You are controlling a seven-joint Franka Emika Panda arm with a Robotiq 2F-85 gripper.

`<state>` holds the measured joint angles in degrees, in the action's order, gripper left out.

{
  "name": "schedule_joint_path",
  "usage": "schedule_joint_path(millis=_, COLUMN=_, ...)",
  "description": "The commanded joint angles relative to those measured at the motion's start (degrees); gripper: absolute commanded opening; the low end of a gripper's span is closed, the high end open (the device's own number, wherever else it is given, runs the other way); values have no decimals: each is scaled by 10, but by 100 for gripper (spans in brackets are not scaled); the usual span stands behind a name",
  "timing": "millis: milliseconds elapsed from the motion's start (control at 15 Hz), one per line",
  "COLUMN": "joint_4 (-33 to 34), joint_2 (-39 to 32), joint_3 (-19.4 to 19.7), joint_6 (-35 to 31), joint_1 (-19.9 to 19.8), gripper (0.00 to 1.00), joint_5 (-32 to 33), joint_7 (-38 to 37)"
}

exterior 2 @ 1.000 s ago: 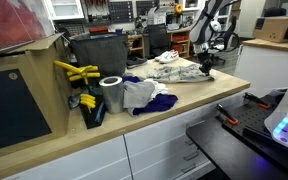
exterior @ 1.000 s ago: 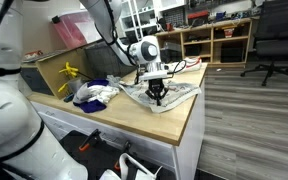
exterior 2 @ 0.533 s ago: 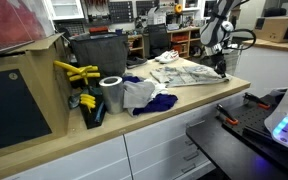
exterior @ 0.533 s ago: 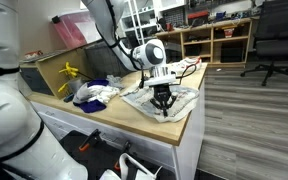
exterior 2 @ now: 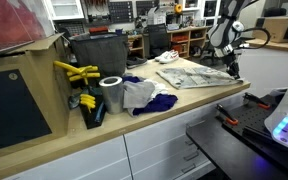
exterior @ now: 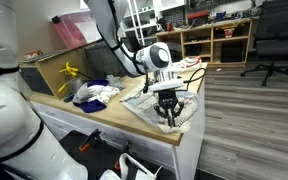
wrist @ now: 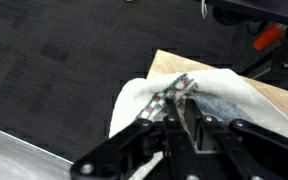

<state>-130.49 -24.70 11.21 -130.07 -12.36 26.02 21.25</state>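
Wooden counter (exterior 2: 199, 103) carries a patterned cloth (exterior 2: 189, 73), roll (exterior 2: 111, 94) and, seemingly, rags (exterior 2: 144, 95).

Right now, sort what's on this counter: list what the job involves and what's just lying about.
In the job: patterned cloth, hand opening at its edge.
Lying about: white and blue rags, tape roll, yellow tools, black bin.

Soft, crumpled printed cloth (exterior: 137, 100) lies on a smooth, pale, matt wood countertop (exterior: 119, 118).

white fabric cloth with a grey and dark mottled print (exterior: 139, 103), light tan wooden table (exterior: 94, 122), black gripper (wrist: 177, 96), yellow plastic clamps (exterior 2: 74, 72), blue-and-white crumpled rags (exterior 2: 149, 97)
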Motion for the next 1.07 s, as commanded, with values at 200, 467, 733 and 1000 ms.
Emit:
schedule_joint_path(millis=200, joint_4=-7, joint_2=53, joint_3=-15, joint_6=-28, joint_1=-4, gripper=71, joint_5=-16, joint_7=18)
schedule_joint_path(millis=467, joint_4=8, joint_2=69, joint_3=-49, joint_6=-49, joint_1=1, gripper=99, joint_5=-91, joint_7=10)
schedule_joint_path(millis=733, joint_4=36, joint_2=62, joint_3=-92, joint_6=-64, joint_1=12, gripper=100, joint_5=-198, joint_7=-1)
schedule_joint_path(millis=1000, joint_4=77, joint_2=43, joint_3=-126, joint_6=-56, joint_1=22, gripper=100, joint_5=-300, joint_7=-9)
